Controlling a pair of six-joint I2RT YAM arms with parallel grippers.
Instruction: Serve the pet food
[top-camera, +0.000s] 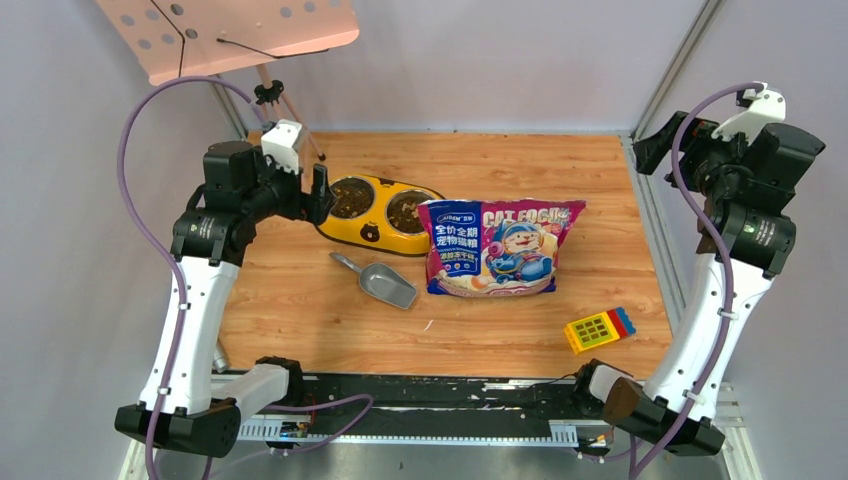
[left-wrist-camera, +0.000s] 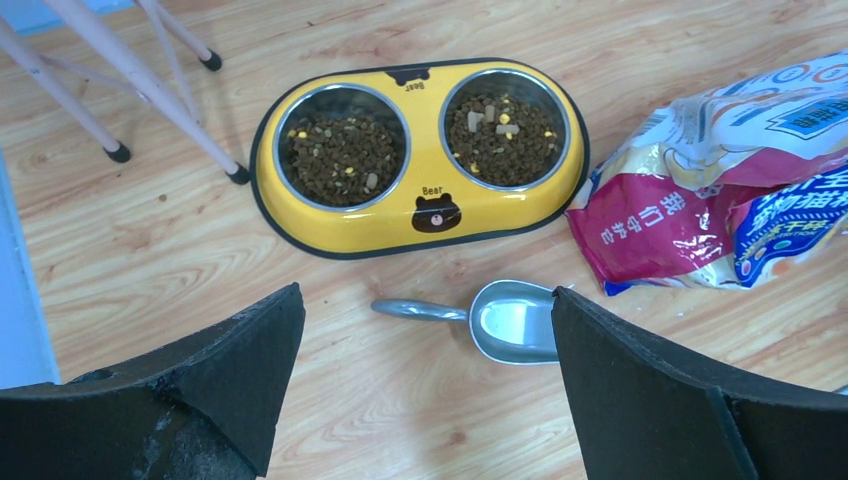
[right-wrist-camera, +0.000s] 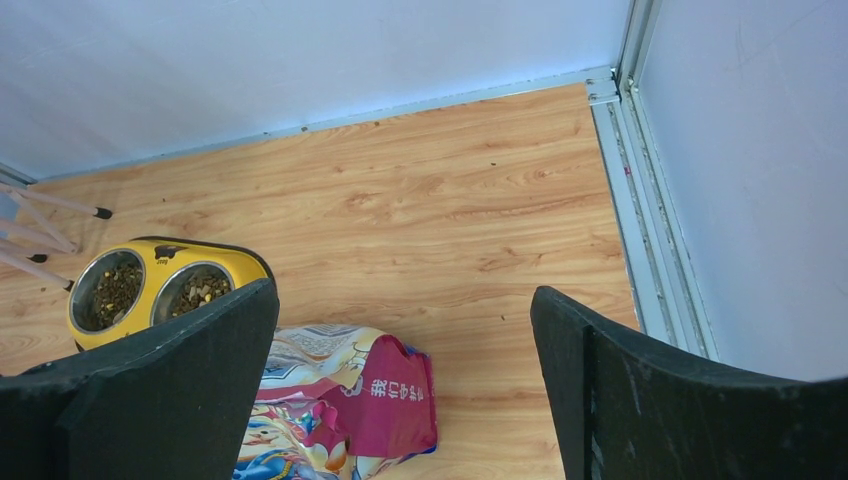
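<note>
The pet food, dark brown kibble (left-wrist-camera: 342, 158), fills both bowls of the yellow double-bowl feeder (left-wrist-camera: 420, 205); it also shows in the top view (top-camera: 352, 198). The glossy cat food bag (top-camera: 497, 247) lies flat to the right of the feeder. An empty grey metal scoop (left-wrist-camera: 505, 320) lies on the wood in front of the feeder. My left gripper (left-wrist-camera: 425, 293) is open and empty, raised above the floor near the feeder's left end (top-camera: 318, 195). My right gripper (right-wrist-camera: 403, 290) is open and empty, held high at the far right (top-camera: 652, 143), with the bag's end (right-wrist-camera: 340, 400) below it.
A pink music stand (top-camera: 240, 30) stands at the back left; its legs (left-wrist-camera: 150, 90) reach the floor beside the feeder. A yellow toy block (top-camera: 598, 328) lies near the front right. Grey walls and a metal rail (right-wrist-camera: 640, 220) bound the wooden floor.
</note>
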